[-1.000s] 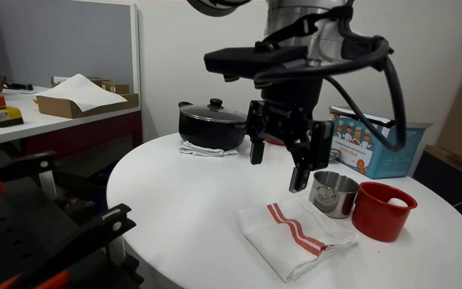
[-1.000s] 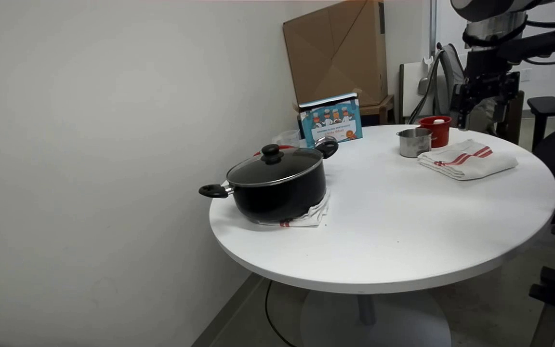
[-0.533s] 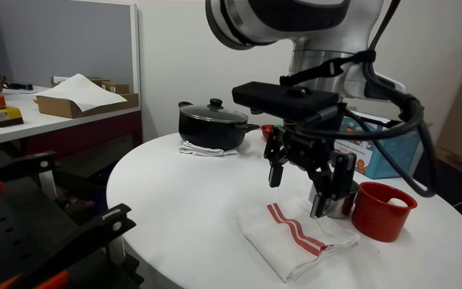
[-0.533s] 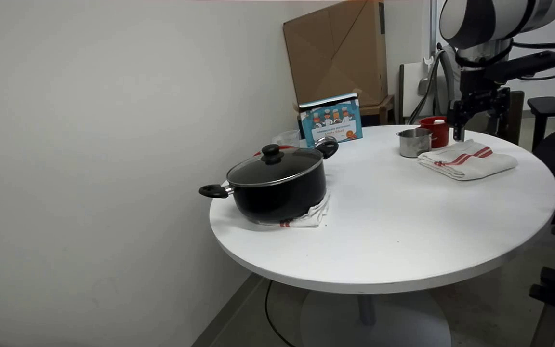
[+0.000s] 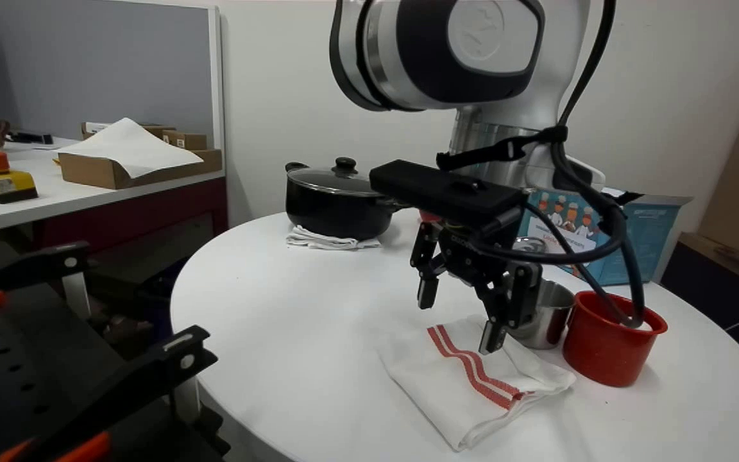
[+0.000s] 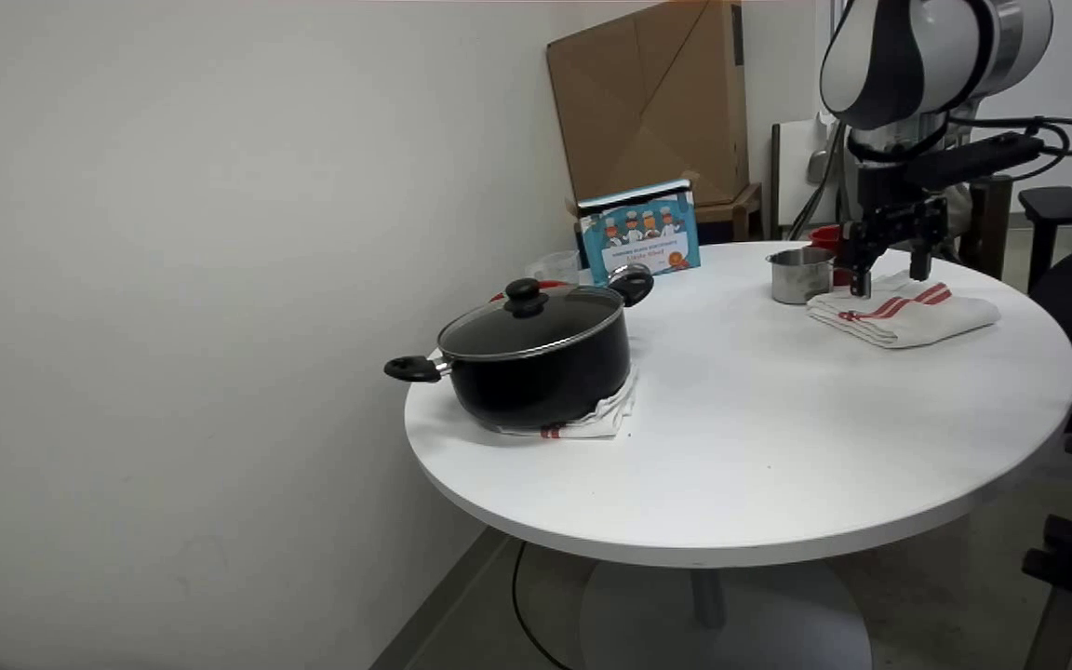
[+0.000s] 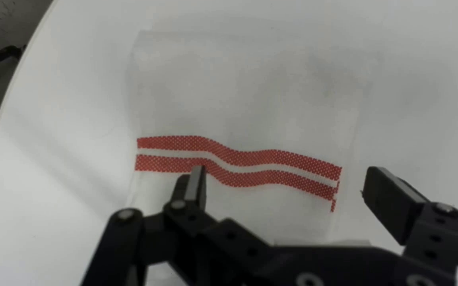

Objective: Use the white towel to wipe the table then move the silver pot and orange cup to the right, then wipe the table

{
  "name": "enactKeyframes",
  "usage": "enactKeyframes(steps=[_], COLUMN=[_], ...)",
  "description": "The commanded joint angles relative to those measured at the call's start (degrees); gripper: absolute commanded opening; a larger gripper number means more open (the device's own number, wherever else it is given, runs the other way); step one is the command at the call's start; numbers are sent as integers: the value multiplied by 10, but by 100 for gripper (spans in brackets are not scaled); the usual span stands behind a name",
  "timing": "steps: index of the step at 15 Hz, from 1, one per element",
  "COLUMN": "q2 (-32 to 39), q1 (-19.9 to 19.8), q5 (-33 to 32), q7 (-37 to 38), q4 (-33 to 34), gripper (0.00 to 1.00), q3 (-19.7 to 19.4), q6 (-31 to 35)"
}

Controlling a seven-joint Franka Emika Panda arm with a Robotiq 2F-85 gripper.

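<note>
Below our gripper [image 5: 460, 315], its jaws spread wide, we saw the white towel [image 5: 472, 388] lying folded on the table [image 5: 280, 308]. Near the gripper, to one side, stood the silver pot [image 5: 552, 317] and, just beside it, the orange cup [image 5: 607, 353].

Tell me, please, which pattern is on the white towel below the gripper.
The white towel has two wavy red stripes; the wrist view shows them best.

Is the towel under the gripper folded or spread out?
Folded: in an exterior view, the towel shows stacked layers of cloth along one edge. How many layers, I cannot tell.
</note>
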Motion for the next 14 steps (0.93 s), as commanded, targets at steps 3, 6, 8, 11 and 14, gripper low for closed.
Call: enactKeyframes(steps=[3, 6, 8, 11, 14], q2=[21, 31, 40, 50, 53], q1=[-14, -18, -21, -16, -11], q5=[-9, -12, -15, -24, -34], q7=[-7, -4, -4, -2, 0], q4=[9, 9, 11, 12, 13], gripper=[100, 100, 75, 60, 38], q3=[-1, -10, -13, -20, -23], q6=[-8, -9, -7, -3, -2])
